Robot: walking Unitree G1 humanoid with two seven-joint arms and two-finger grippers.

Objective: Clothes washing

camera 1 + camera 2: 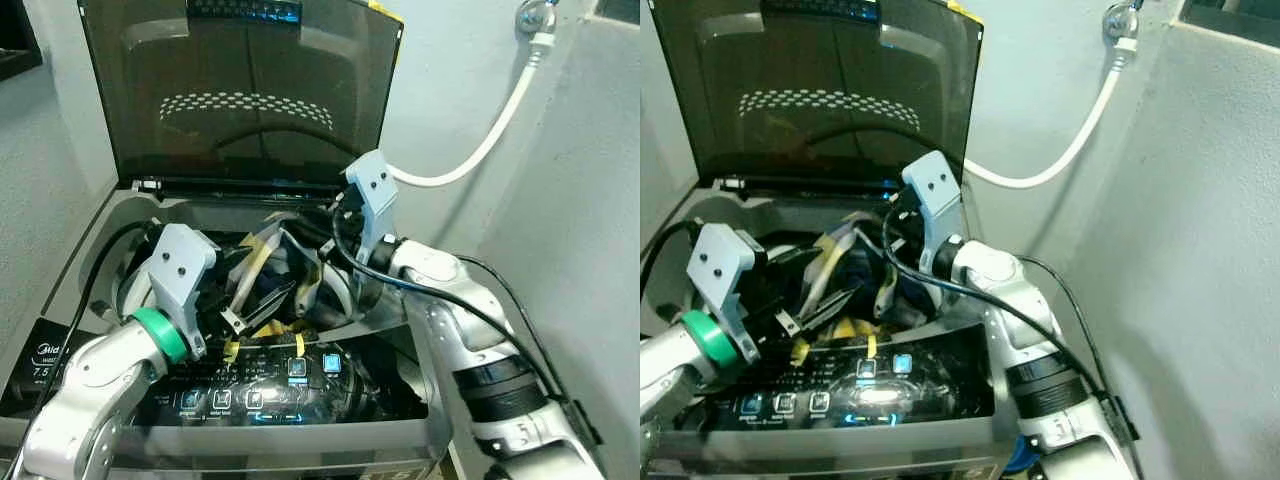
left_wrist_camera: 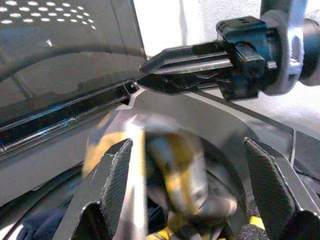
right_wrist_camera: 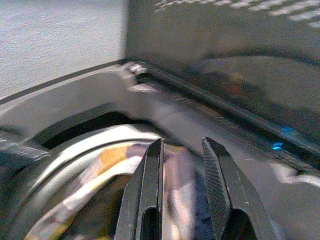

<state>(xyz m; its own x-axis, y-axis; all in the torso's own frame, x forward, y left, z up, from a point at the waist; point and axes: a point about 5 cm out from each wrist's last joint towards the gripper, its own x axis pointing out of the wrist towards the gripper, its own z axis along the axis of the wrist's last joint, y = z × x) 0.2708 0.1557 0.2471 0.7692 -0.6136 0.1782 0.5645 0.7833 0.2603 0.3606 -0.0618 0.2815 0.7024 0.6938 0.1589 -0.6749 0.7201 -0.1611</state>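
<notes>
Both arms are reaching into the open top of the washing machine (image 1: 90, 290), whose dark tinted lid (image 1: 240, 90) is standing raised across the upper half of the left eye view, and the step in hand looks to be settling the laundry down into the drum. The clothes (image 1: 270, 285), a bundle of yellow, grey and dark blue fabric, are lying in the drum at the centre of the frame, heaped high enough to be showing at the rim. The left gripper (image 2: 200, 185) is hovering over the bundle at centre-left with its fingers spread wide apart and nothing between them; the right gripper (image 3: 182, 185) is coming in from the centre-right, its fingers nearly together with only a narrow gap, and no cloth appears caught in them. To do this well, the left gripper should be lowering onto the highest fold and pressing it toward the middle of the drum, so that no sleeve or strap is hanging over the rim. The right gripper should be keeping clear of the lid hinge (image 3: 135, 67) at the back while tucking the rear edge. A white hose (image 1: 480, 140) is running along the wall at the upper right, and the lit control panel (image 1: 260, 390) is lying along the lower centre, so both elbows should be staying off those buttons.
</notes>
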